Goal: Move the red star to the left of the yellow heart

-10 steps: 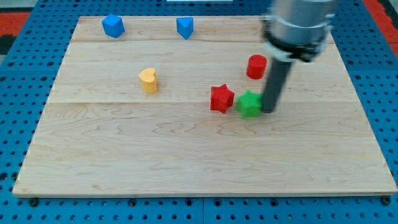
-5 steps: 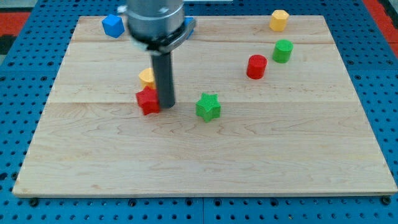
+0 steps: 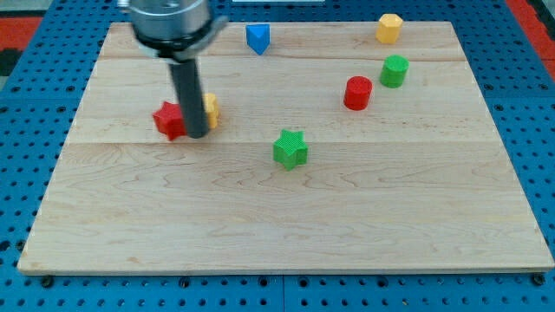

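Now the red star (image 3: 169, 120) sits on the wooden counter (image 3: 277, 217) just left of my tip (image 3: 196, 134), apparently touching it; this tool is a bare rod and holds nothing. The yellow heart (image 3: 210, 110) lies right behind the rod, partly hidden, so the star looks already left of it.

Wooden board (image 3: 286, 217) carries seven visible coloured blocks.

Bright, even light; soft small shadows under the blocks. The board (image 3: 286, 208) is sharp, but the arm's upper body (image 3: 169, 17) is motion-blurred.
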Robot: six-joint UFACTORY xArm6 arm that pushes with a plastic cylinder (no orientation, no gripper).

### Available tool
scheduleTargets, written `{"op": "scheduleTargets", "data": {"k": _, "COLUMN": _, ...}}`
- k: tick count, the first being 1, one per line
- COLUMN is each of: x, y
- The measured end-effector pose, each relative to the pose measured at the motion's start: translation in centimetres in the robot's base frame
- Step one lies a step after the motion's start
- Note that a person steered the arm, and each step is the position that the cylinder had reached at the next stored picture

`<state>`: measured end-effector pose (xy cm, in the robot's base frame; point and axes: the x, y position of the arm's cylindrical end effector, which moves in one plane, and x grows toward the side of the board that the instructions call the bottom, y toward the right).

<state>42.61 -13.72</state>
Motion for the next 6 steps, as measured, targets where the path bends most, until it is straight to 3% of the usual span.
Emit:
{"op": "scheduleTargets", "data": {"k": 1, "x": -0.2, "y": -3.9}}
{"op": "scheduleTargets", "data": {"k": 6, "x": 0.9, "y": 1.2}}
